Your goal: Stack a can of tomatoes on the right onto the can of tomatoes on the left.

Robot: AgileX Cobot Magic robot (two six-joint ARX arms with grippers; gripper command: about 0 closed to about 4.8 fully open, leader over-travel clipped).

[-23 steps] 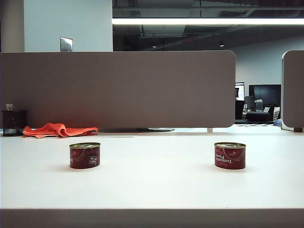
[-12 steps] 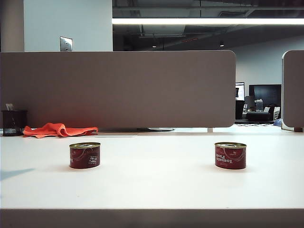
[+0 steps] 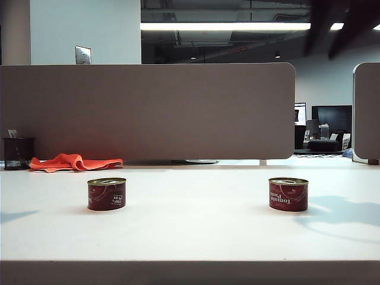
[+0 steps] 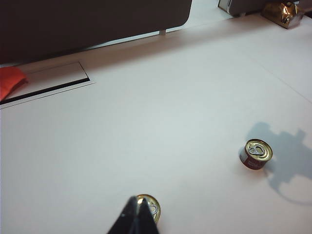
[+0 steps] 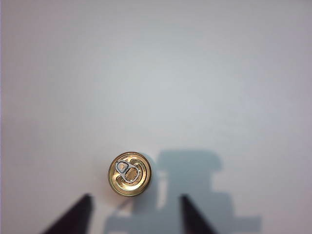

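right can of tomatoes (image 3: 288, 194): stands upright on the right side of the white table (image 3: 196, 228) in the exterior view, gold lid up with its pull tab showing; also seen from above in the right wrist view (image 5: 129, 173) and off to the side in the left wrist view (image 4: 256, 154).
left can of tomatoes (image 3: 107, 193): upright on the left side of the table, well apart from the right can; in the left wrist view (image 4: 150, 206) only part of its gold lid shows behind the left fingertips.
surface: plain white tabletop; a soft dark shadow lies on it just beside the right can, and a thin dark slot (image 4: 46, 87) runs along the far side.
room: a grey partition panel (image 3: 148, 110) stands along the far edge of the table, a second panel (image 3: 366, 110) at the right edge; an orange cloth (image 3: 74, 162) lies at the foot of the partition on the left, with a dark cup (image 3: 18, 153) beside it; a long ceiling light (image 3: 225, 26) glows in the dim office behind.
right gripper (image 5: 134, 214): hovers above the right can, its two dark fingertips about half open and still opening; nothing between them, nothing touched.
left gripper (image 4: 138, 219): hangs over the table near the left can, its dark fingertips pressed together; it holds nothing.
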